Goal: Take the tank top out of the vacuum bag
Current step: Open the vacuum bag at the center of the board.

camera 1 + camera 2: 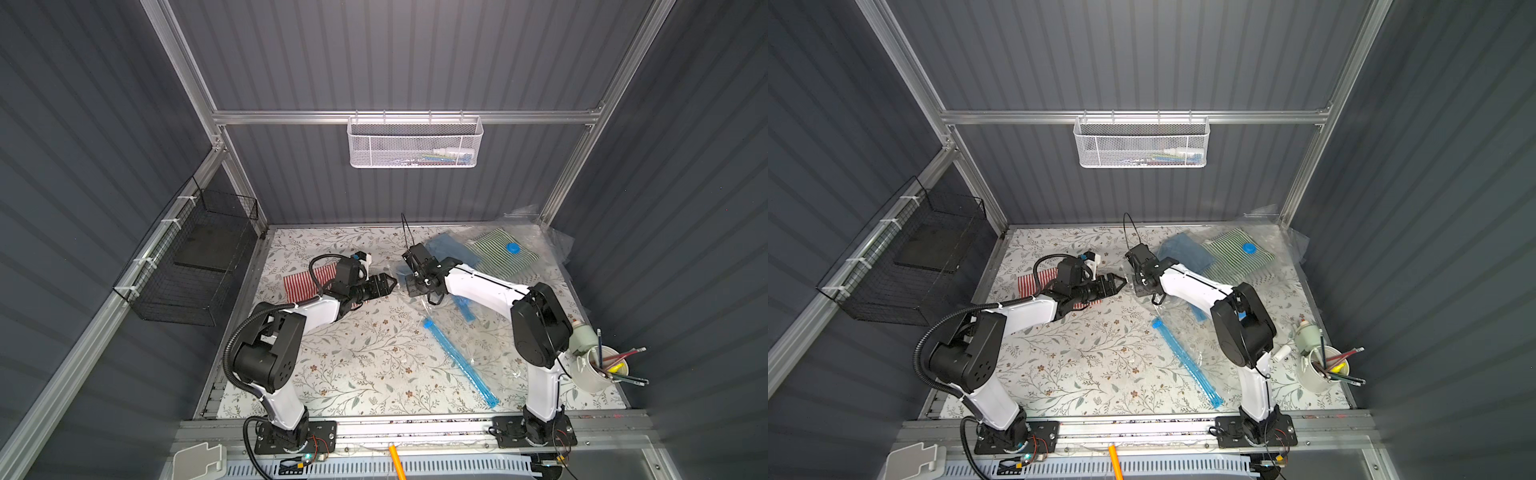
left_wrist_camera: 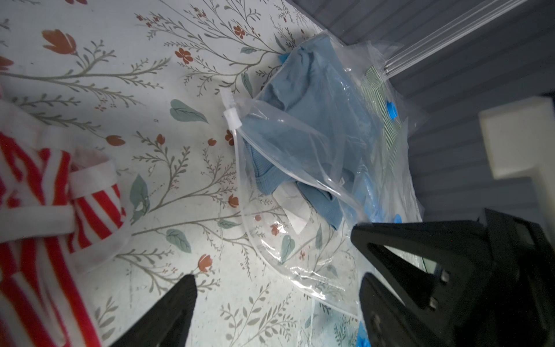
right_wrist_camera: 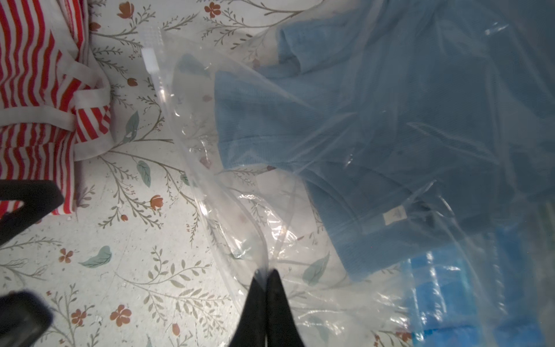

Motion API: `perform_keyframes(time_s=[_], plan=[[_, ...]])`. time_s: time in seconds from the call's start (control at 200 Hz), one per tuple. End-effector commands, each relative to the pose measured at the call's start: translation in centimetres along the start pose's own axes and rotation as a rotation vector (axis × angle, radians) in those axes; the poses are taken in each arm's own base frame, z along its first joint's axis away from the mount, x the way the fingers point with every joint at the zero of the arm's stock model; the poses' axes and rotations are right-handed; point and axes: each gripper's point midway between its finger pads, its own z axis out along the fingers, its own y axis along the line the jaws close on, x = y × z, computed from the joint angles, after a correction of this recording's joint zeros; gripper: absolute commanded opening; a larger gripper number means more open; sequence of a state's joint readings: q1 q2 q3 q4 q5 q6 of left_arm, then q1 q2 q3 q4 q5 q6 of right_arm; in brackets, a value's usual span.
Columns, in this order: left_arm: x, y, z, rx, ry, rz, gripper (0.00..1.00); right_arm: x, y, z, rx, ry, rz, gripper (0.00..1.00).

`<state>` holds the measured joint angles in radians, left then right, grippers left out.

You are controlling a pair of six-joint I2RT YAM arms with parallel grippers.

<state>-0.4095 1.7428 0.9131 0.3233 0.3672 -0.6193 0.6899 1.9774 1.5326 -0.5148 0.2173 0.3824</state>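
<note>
On the flower-printed table covering [image 1: 374, 353], a red-and-white striped tank top with white straps [image 1: 309, 282] lies flat, outside the clear plastic vacuum bag [image 3: 240, 210] and apart from it. Inside the bag sits a crumpled blue ribbed garment [image 3: 360, 120]. Farther back lies a green-and-white striped cloth [image 1: 498, 249] under the round blue valve [image 1: 513, 248]. The right gripper [image 3: 265, 275] is pinched tight on a fold of the bag's film near its mouth, and the film tents up to the fingertips. The left gripper [image 2: 271, 255] hangs just beside it, jaws spread wide and holding nothing, its arm above the striped top. Whether the blue piece is also a tank top is hard to tell through the plastic. The bag's long blue zip strip [image 1: 457, 361] trails toward the front edge.
</note>
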Motion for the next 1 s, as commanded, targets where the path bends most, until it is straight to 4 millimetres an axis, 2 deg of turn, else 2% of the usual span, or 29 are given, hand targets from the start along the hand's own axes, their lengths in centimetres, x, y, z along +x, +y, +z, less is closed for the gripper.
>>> perform_keyframes(time_s=[0.0,0.22,0.375,0.46,0.63,0.78,0.996], plan=[[-1.8,-0.9,0.8,0.046,-0.062,-0.012,0.84,-1.0,0.6,-0.8,-0.05,-0.029,0.055,0.0],[-2.1,-2.7,1.8,0.123,-0.099,-0.004,0.77,-1.6,0.1,-1.7,-0.041,-0.052,0.073,0.0],[-2.1,-3.1,3.1,0.146,-0.094,-0.028,0.72,-2.1,-0.3,-2.4,-0.048,-0.073,0.099,0.0],[-1.8,-3.1,3.8,0.153,-0.076,-0.032,0.63,-2.3,-0.6,-2.7,-0.054,-0.084,0.119,0.0],[-1.7,-2.7,4.7,0.154,-0.074,-0.045,0.63,-2.6,-0.7,-3.2,-0.078,-0.097,0.141,0.0],[-1.5,-2.6,5.8,0.154,-0.065,-0.045,0.66,-2.6,-0.8,-2.8,-0.089,-0.089,0.145,0.0],[-0.9,-3.5,6.9,0.174,-0.036,-0.041,0.7,-2.8,-0.9,-2.8,-0.091,-0.099,0.151,0.0]])
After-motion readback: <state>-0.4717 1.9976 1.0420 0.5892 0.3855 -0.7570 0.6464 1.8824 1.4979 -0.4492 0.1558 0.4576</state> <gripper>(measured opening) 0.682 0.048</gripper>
